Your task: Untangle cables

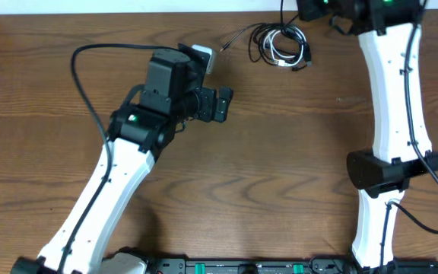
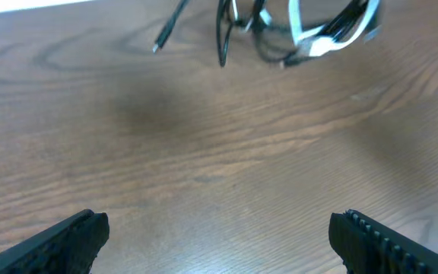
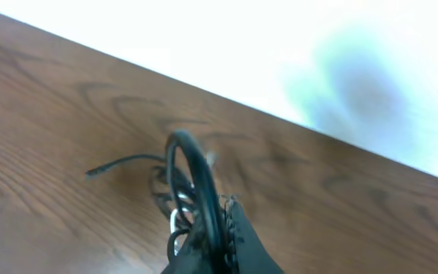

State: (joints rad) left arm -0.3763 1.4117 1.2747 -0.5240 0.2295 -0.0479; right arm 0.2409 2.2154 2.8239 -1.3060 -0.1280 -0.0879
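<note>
Overhead: limp, light cables (image 1: 282,44), best taken at the stray end (image 1: 224,46); left fingers (image 2: 67,240) apart, right fingers (image 3: 238,240) clamped on a loop (image 3: 192,175).

- The overhead view is evenly and brightly lit and sharp; the grain of the table (image 1: 280,175) reads clearly, with no hard glare.
- The left arm (image 1: 120,175) casts only a faint, soft-edged shadow on the wood beside it.
- In the left wrist view the cables (image 2: 295,30) at the top edge are smeared and out of focus, and a dull shadow patch darkens the wood below them.
- In the right wrist view the wall (image 3: 280,46) is blown out to white, with a greenish smudge at upper right.
- There the cables nearest the lens are blurred.
</note>
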